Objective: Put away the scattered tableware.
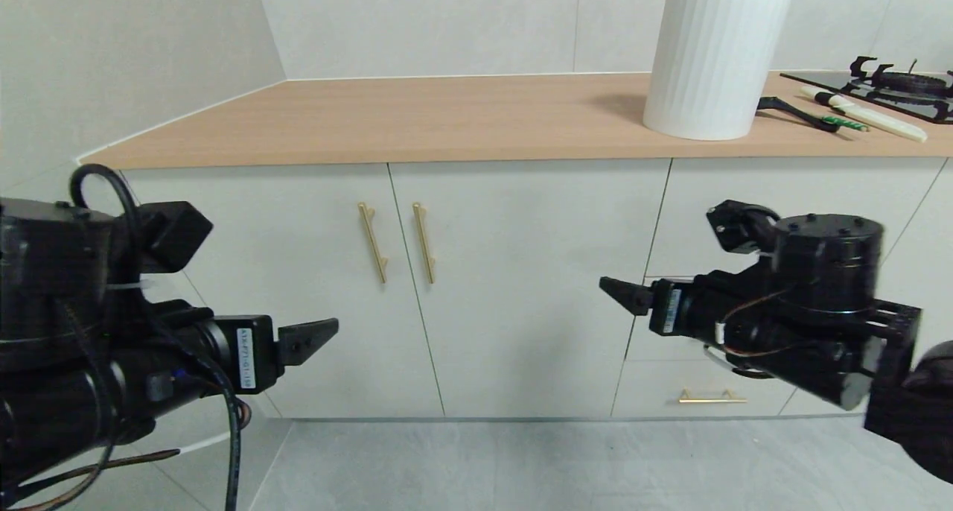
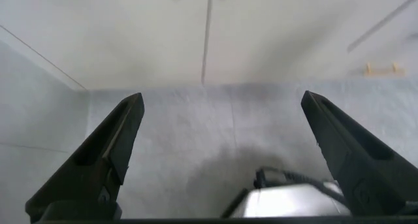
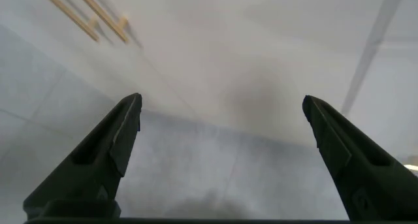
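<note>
Left end effector [image 2: 222,100] and right end effector [image 3: 222,98] both spread wide, gripping nothing, well below the white ribbed container [image 1: 711,56]. Tableware [image 1: 867,115] lying on tabletop [image 1: 447,116] just right of that container. Likely danger: toppling the container while reaching past.

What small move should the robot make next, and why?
Probably lift the right hand toward the utensils lying on the counter beside the stove: both it and the left hand hang open and empty, low before the cupboard doors.
</note>
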You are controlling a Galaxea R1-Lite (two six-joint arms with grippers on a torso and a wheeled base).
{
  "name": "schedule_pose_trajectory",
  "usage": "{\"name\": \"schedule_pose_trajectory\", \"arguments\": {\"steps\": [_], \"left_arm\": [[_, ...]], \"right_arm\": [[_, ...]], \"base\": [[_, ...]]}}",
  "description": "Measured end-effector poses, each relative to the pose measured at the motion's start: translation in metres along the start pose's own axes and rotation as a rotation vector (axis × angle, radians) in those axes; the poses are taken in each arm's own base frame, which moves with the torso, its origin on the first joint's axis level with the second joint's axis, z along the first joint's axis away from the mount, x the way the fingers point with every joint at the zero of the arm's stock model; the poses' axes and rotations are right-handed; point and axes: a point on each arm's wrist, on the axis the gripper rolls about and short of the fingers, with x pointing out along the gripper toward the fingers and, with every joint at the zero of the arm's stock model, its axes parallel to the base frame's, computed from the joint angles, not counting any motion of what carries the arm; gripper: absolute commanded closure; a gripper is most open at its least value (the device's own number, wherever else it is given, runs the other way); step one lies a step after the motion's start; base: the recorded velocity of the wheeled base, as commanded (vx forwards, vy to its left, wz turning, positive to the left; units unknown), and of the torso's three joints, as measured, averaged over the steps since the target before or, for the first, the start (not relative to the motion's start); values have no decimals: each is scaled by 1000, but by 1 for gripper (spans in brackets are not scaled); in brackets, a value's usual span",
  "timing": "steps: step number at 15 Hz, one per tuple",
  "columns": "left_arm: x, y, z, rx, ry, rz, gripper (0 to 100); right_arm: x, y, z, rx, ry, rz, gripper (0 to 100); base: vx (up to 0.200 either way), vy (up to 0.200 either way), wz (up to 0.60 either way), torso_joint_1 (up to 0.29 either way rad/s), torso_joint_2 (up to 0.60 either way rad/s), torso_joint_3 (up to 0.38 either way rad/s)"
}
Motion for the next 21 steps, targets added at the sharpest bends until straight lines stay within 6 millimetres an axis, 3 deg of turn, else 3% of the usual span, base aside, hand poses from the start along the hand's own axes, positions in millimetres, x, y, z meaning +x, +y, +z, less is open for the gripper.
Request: {"name": "schedule_pose_trajectory", "arguments": {"steps": [4,7,13,16,21], "left_arm": [[-34,22,-2,-5,-130,22,0],[-74,43,-16,25,-253,56,0],[-159,74,-71,36,-525,145,0],[-184,80,-102,21,-636,150,0],[-194,77,-133,13,-751,251,0]], "right_arm": [[-86,-10,20,-75,-164,-61,0],[-154,-25,24,-136,-277,-128,0],[-276,-45,-9,-242,-413,-352,0],[-316,-42,-37,-325,-500,-477,0],[-337,-35,-69,-344,-574,-637,0]], "base": [[0,0,0,0,0,0],[0,0,0,0,0,0],[0,0,0,0,0,0],[0,0,0,0,0,0],[0,0,0,0,0,0]]}}
